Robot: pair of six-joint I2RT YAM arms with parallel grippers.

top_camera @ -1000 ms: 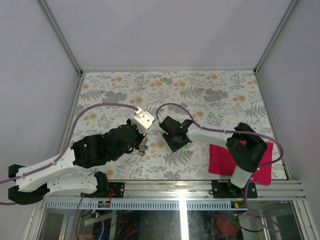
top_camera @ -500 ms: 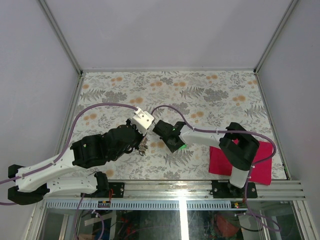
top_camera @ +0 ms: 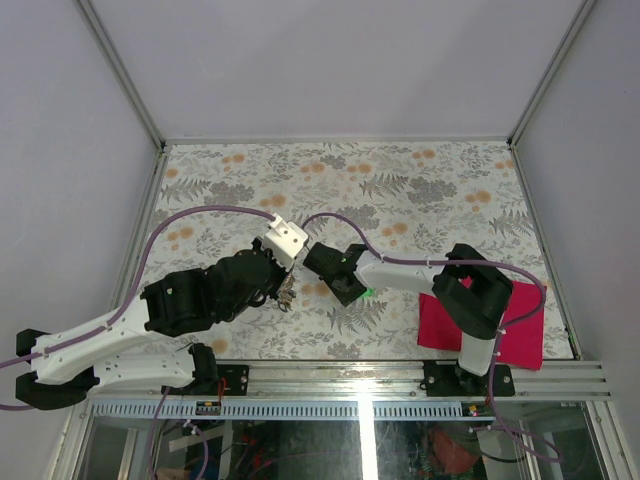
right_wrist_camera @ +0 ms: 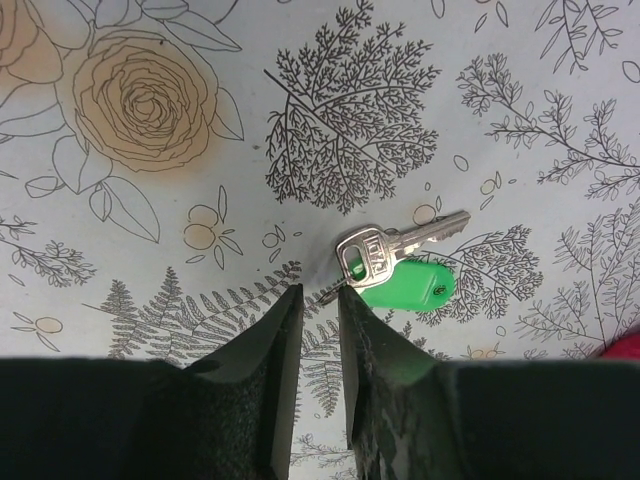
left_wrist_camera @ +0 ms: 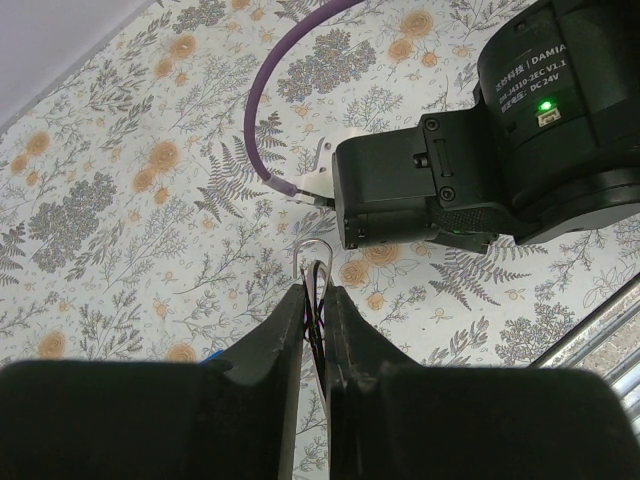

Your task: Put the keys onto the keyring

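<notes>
The right gripper (right_wrist_camera: 320, 291) now sits nearer the thin silvery wire keyring (left_wrist_camera: 315, 262), which the left gripper (left_wrist_camera: 315, 292) pinches tight. The right gripper does not yet hold the green-headed metal key (right_wrist_camera: 400, 279).

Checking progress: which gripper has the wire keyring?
The left gripper, shut on the keyring; the right gripper is at the green key instead.

- Floral table cover (top_camera: 400, 180): a pale sheet printed with grey ferns and orange blooms. I take it as my landmark.
- Red cloth (top_camera: 437, 325): lies flat on the cover's near right corner.
- Aluminium rail (top_camera: 330, 378): runs along the cover's near edge.
- White walls (top_camera: 330, 60): I see them at the cover's far, left and right sides, with metal posts (top_camera: 120, 70) at the far corners.
</notes>
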